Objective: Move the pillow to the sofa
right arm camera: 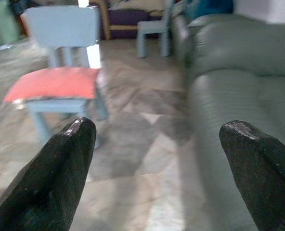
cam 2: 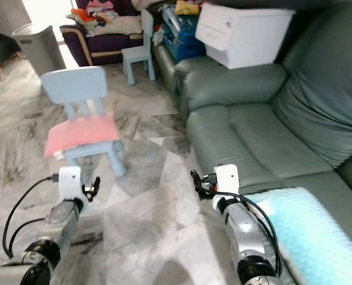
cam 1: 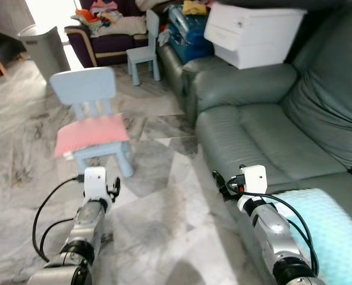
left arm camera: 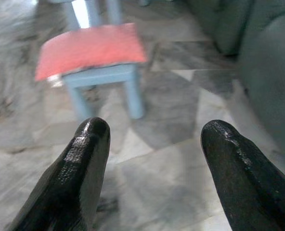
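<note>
While one red pillow point(cam 1: 91, 133) tops one chair point(cam 1: 87, 89), both hands gape.

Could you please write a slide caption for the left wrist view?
Open left gripper faces flat pink pillow on small light-blue plastic chair.

A flat, coral-pink pillow point(cam 1: 91, 134) lies on the seat of a small light-blue chair point(cam 1: 87, 86), left of centre in the head view. It covers most of the seat and overhangs the seat's left edge a little, its top face level. Its underside seems to carry a paler patterned fabric, though the blur makes that uncertain. The sofa point(cam 1: 253, 139) is grey-green leather and fills the right side of the frame, its nearest seat cushion partly covered by a pale-blue cloth, well apart from the pillow across a strip of marble floor.
</note>
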{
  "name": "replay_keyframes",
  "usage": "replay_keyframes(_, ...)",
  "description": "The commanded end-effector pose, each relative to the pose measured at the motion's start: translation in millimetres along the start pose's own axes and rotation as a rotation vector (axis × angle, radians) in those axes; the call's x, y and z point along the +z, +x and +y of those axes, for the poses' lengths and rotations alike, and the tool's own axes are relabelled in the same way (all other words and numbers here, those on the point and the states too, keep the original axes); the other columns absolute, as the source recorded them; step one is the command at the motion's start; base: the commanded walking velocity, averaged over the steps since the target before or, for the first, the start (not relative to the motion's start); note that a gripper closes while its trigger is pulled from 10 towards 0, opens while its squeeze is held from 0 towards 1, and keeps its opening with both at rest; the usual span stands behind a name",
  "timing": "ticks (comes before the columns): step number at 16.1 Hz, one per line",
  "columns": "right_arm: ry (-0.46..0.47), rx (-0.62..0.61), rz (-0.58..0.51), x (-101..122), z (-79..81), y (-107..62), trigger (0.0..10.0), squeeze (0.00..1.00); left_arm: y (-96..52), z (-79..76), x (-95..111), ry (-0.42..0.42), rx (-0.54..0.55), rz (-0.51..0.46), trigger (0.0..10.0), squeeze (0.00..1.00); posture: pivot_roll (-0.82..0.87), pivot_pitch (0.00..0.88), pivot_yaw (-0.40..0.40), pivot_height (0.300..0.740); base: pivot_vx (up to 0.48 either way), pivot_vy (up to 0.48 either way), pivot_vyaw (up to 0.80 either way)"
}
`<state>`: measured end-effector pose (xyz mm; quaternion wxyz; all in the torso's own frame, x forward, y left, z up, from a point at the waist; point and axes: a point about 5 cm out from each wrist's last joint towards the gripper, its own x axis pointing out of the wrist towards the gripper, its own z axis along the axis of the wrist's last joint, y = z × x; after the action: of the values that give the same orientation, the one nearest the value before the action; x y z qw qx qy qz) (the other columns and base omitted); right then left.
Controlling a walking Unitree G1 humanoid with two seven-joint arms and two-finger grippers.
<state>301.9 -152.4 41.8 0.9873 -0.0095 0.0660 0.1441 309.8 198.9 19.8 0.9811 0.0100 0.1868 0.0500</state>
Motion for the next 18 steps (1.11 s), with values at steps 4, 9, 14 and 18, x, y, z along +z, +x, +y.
replay_keyframes(4, 0.000, 0.034, -0.031, 8, 11.1, 7.0, 10.0, 0.00, -0.3, 14.5, 1, 0.013, 0.048, 0.001, 10.0, 0.00, -0.17, 0.000, 0.066, 0.740, 0.000, 0.480, 0.00)
replay_keyframes(9, -0.015, 0.034, -0.039, 9, 13.1, 7.1, 10.0, 0.00, 1.0, 12.0, 7, 0.053, 0.033, -0.033, 10.0, 0.00, -0.17, 0.000, 0.066, 0.740, 0.000, 0.288, 0.00)
replay_keyframes(14, -0.032, 0.071, -0.054, 10, 18.2, 6.0, 10.0, 0.00, 1.8, 14.3, 12, -0.037, 0.010, -0.058, 10.0, 0.00, -0.17, 0.000, 0.063, 0.740, 0.152, 0.000, 0.00)
replay_keyframes(18, -0.039, 0.084, -0.063, 11, 19.4, 6.3, 10.0, 0.00, 1.1, 16.9, 10, -0.044, 0.008, -0.054, 10.0, 0.00, -0.17, 0.000, 0.061, 0.740, 0.451, 0.000, 0.00)
